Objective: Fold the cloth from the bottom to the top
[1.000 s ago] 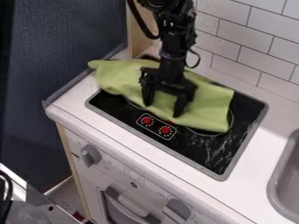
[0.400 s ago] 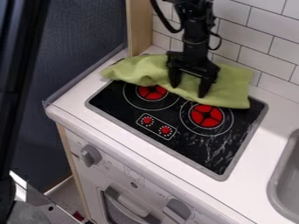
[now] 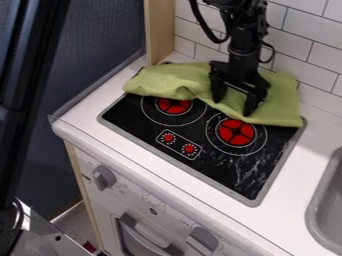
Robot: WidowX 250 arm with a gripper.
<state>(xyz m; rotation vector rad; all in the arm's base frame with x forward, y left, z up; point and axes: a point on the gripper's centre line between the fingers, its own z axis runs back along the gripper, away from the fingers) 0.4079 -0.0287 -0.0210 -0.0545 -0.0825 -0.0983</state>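
end effector (image 3: 234, 107): fingers apart, at green cloth (image 3: 174, 80) | cloth: rumpled across rear of black cooktop (image 3: 217, 167) | cooktop: on white bench (image 3: 90, 112)

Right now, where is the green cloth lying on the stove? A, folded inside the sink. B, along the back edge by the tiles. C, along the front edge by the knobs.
B: the cloth lies over the stove's back edge, near the tiles.
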